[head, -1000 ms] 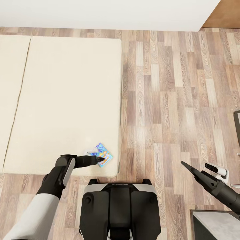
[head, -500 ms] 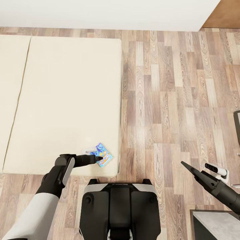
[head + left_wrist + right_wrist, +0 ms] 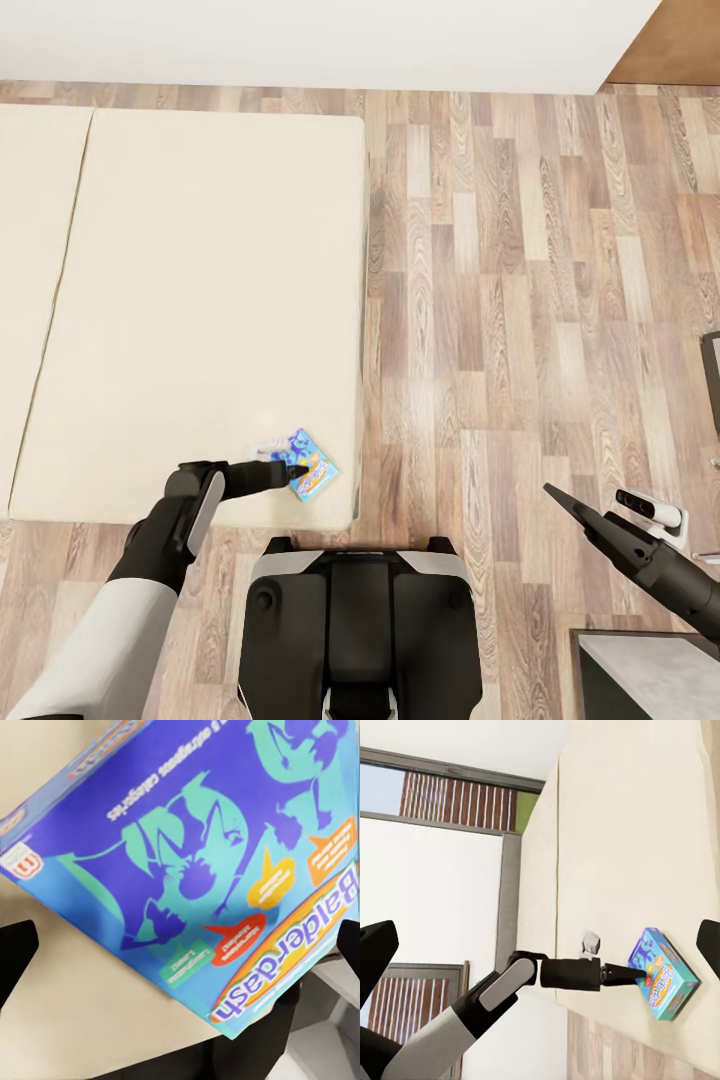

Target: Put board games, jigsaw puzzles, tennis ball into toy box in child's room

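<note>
A blue board game [image 3: 316,468] with cartoon print lies flat near the front right corner of the beige bed [image 3: 200,300]. My left gripper [image 3: 290,468] reaches low over the mattress and sits at the box's near-left edge. Up close the board game [image 3: 202,862] lies just ahead, its lettered side showing, with a dark fingertip [image 3: 15,952] at each side of it, wide apart; the gripper is open. From the other arm the board game [image 3: 664,975] shows with the left fingers above its end. My right gripper [image 3: 560,497] hangs open over the floor, holding nothing.
Wood plank floor [image 3: 500,300] spreads to the right of the bed. A small grey-white object [image 3: 270,441] rests on the mattress beside the game. A dark cabinet corner [image 3: 640,680] and a small white device [image 3: 650,510] sit at the lower right.
My left gripper's tip has crept slightly back and over the near-left part of the board game. The box has barely shifted. The right arm is still.
</note>
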Tool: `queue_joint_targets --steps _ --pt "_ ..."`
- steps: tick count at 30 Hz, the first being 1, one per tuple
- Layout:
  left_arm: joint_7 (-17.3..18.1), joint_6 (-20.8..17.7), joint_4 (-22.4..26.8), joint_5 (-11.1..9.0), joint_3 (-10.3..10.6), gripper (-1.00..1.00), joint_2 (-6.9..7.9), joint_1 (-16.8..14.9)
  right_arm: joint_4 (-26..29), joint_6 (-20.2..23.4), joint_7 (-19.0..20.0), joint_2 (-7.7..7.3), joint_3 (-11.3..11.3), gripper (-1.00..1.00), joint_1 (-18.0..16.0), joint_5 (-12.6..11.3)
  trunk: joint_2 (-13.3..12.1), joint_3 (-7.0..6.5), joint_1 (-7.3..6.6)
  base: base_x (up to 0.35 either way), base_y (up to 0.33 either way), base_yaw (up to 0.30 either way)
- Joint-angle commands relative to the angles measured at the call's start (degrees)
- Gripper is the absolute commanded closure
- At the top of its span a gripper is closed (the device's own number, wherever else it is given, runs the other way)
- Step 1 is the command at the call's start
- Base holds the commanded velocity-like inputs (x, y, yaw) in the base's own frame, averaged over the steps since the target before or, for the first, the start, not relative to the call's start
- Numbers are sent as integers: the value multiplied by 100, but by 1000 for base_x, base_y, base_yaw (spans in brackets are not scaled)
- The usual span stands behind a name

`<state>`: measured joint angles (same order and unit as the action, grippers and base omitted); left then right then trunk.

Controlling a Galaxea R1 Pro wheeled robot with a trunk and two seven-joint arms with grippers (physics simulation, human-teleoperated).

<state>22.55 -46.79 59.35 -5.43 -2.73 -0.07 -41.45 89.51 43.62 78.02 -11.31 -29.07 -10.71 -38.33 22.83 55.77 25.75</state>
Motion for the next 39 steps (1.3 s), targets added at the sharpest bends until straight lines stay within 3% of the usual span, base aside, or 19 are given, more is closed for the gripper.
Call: queue_joint_targets --steps 1,26,39 --pt "-14 -43 15 -58 -8 -100 -1 -2 0 52 6 -3 -2 -100 -1 -17 9 5 3 0 0 0" --pt "-22 -21 103 -69 -9 -100 -37 -37 -4 59 12 -11 -2 -100 -1 -17 9 5 3 0 0 0" --pt "44 236 110 -89 -9 -100 -50 -37 -3 57 12 -11 -2 -100 -1 -17 9 5 3 0 0 0"
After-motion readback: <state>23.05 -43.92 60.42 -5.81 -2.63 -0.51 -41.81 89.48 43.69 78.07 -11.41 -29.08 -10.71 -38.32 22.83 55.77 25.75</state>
